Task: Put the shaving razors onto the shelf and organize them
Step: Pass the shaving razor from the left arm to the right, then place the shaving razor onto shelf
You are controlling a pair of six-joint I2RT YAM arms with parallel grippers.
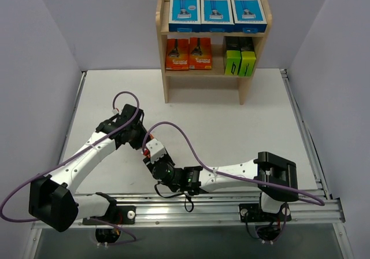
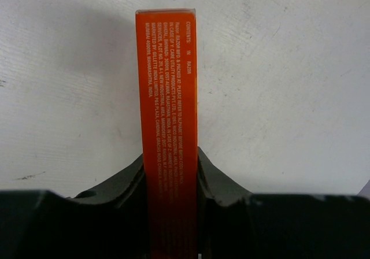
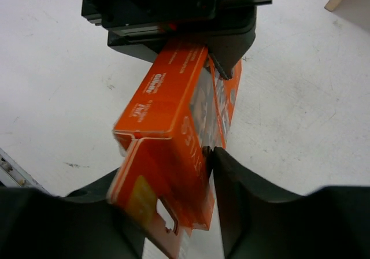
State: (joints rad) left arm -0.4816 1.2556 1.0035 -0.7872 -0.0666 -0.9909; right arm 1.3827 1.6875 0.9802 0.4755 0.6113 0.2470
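The orange pack's (image 2: 166,126) narrow side is showing "CONTENTS: 1N RAZOR" and fine print ending "MAHARASHTRA, INDIA".

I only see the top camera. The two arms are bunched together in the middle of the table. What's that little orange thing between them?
Observer: The left wrist camera shows an orange pack, edge-on, pinched between the left tool's fingers.
Operator: Is the other arm grabbing it too?
Observer: In the right wrist camera its other end sits between the right tool's fingers. I cannot tell whether they squeeze it.
Operator: What's written on it?
Observer: Its narrow side has lines of small pale print, including the word RAZOR.
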